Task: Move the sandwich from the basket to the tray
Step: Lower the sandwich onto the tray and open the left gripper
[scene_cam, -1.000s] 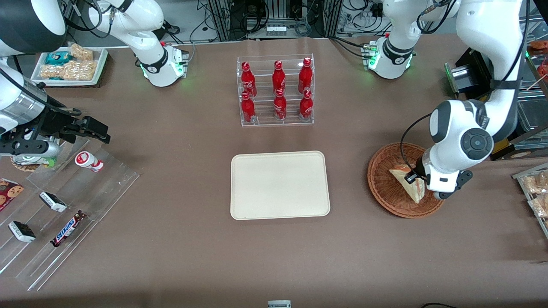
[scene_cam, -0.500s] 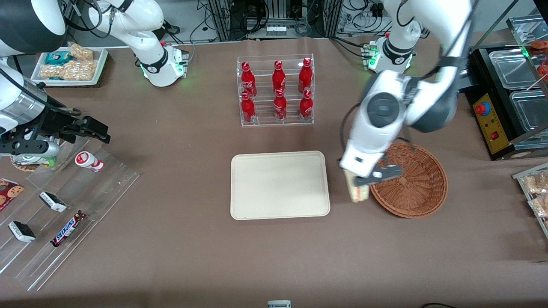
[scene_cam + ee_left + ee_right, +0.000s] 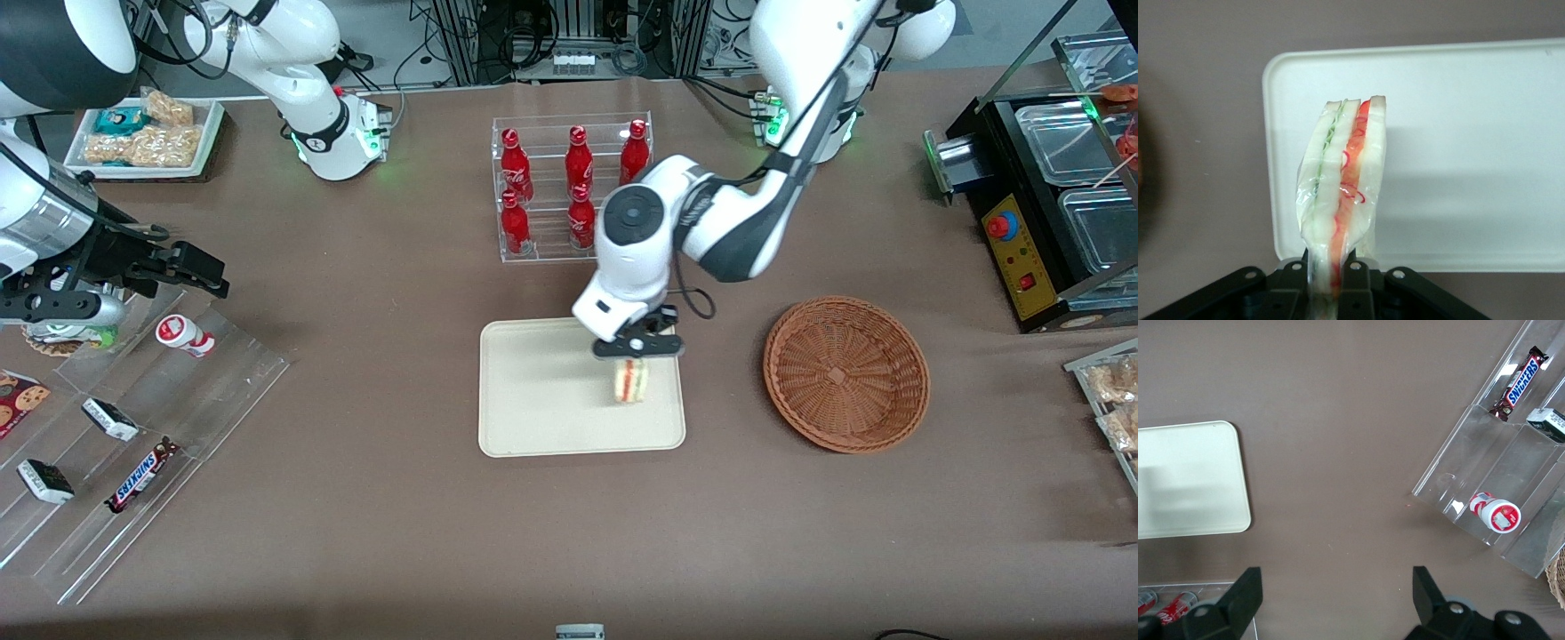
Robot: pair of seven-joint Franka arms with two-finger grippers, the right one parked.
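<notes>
My left gripper (image 3: 637, 354) is shut on the sandwich (image 3: 630, 380), a clear-wrapped wedge of white bread with red and greenish filling, and holds it above the cream-beige tray (image 3: 533, 400), over the tray's end nearest the basket. In the left wrist view the sandwich (image 3: 1341, 180) hangs pinched at its narrow end between the fingers (image 3: 1357, 283), with the tray (image 3: 1471, 133) beneath it. The reddish-brown wicker basket (image 3: 846, 373) sits on the table toward the working arm's end and holds nothing.
A clear rack of red bottles (image 3: 573, 187) stands farther from the front camera than the tray. Clear acrylic racks (image 3: 133, 444) with snack bars lie toward the parked arm's end. A white tray of snack packets (image 3: 147, 133) is by the parked arm's base. A black appliance (image 3: 1040, 178) stands toward the working arm's end.
My gripper has carried the sandwich out of the basket, past its rim, and over the tray's near end. The basket now holds nothing.
</notes>
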